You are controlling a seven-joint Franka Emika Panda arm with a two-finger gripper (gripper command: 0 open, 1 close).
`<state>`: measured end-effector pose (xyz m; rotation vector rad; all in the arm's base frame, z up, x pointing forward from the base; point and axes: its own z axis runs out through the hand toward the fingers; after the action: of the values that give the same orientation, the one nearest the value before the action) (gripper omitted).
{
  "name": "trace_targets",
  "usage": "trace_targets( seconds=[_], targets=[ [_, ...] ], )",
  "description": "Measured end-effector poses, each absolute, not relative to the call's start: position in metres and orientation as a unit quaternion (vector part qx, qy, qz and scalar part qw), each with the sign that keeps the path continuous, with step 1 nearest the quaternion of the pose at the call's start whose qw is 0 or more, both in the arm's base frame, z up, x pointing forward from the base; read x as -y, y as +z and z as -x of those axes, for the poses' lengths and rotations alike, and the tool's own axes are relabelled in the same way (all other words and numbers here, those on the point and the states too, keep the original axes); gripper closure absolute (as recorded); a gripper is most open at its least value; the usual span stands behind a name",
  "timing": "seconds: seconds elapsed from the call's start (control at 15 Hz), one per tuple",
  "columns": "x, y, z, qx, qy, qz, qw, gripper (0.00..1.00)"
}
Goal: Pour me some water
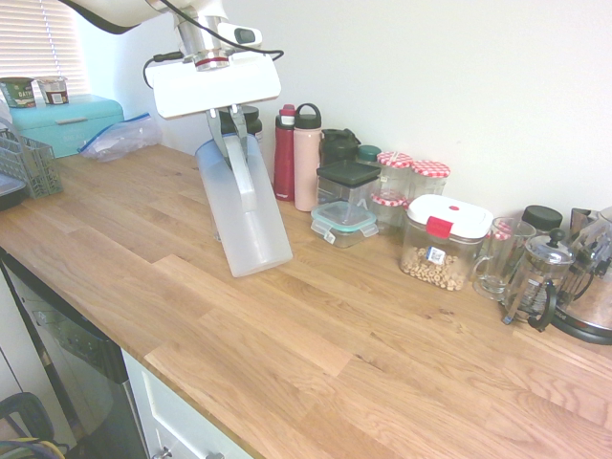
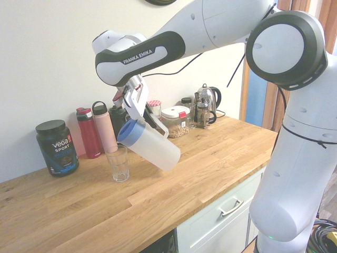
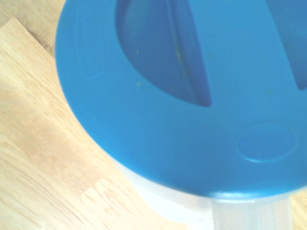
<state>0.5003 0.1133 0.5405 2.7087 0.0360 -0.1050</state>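
First exterior view: the white two-finger gripper [image 1: 230, 132] is closed on the white handle [image 1: 242, 174] of the tall frosted-white plastic jug [image 1: 251, 225]. Jug tilted, its base toward the picture's lower right. To the right, by the wall: red bottle [image 1: 285, 158], pink bottle with black loop cap [image 1: 307, 161], red-and-white checked-lid jars [image 1: 394, 172], clear container with white lid and red latch [image 1: 444, 244], glass French press [image 1: 536, 282].

Second exterior view: blue lid [image 2: 131, 133] on the jug, tipped down toward the picture's left, at the rim of a clear drinking glass [image 2: 118, 164] standing upright on the wooden counter [image 2: 174, 195]. Contact between lid and glass cannot be told. Black tub with lettering [image 2: 57, 148] stands to the picture's left of the red bottle. Water not discernible in jug or glass.

Wrist view: blue lid fills much of the view, close up, with dark recesses; part of the handle at its edge, wood grain beyond.
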Motion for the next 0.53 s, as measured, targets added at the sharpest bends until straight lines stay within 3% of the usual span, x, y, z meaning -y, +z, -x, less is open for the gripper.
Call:
trace_targets(
  seconds=[0.53],
  targets=[
    [-0.132, 0.535, -0.502, -0.032, -0.050, -0.972, 0.229, 1.00]
  ],
)
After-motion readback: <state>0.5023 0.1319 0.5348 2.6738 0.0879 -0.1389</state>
